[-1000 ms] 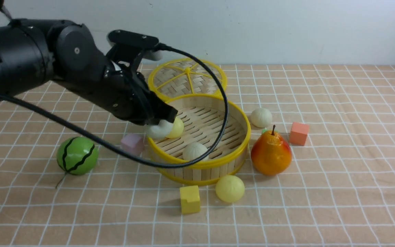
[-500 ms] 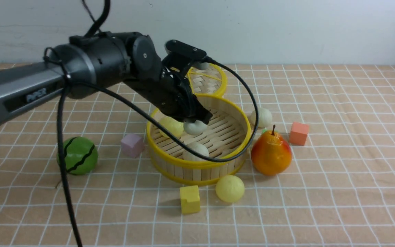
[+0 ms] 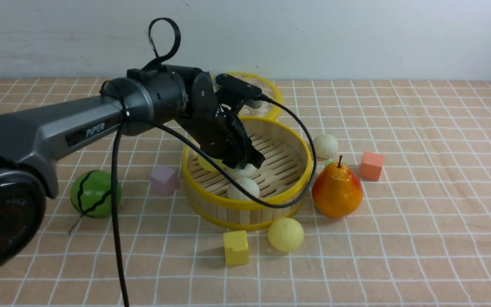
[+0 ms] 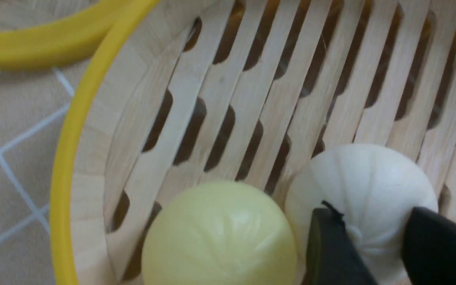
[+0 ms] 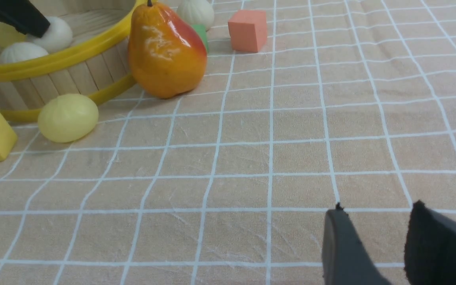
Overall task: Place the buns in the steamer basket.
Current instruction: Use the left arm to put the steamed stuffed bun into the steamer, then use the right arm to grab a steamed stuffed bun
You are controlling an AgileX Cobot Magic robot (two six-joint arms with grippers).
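Observation:
The steamer basket point(image 3: 245, 204) stands mid-table. My left gripper point(image 3: 249, 162) reaches down into it, jaws apart over the pleated top of an off-white bun point(image 3: 242, 171) that rests on the slats. In the left wrist view that bun point(image 4: 362, 178) lies beneath the left gripper point(image 4: 370, 221), touching a pale yellow bun point(image 4: 220, 233). Another off-white bun point(image 3: 242, 189) sits by the basket's near wall. Outside the basket lie an off-white bun point(image 3: 324, 146) and a pale yellow bun point(image 3: 286, 234). My right gripper point(image 5: 376, 213) hangs open over bare cloth, to the right of the pear.
The woven lid point(image 3: 267, 91) lies behind the basket, partly hidden by my arm. A pear point(image 3: 337, 192) stands against the basket's right side, with an orange cube point(image 3: 371, 166) beyond. A watermelon ball point(image 3: 95, 193), a pink cube point(image 3: 164, 180) and a yellow cube point(image 3: 235, 247) lie nearby.
My left arm has carried the off-white bun rightward over the rim and down into the basket. The bun now rests on the slats and the jaws have parted.

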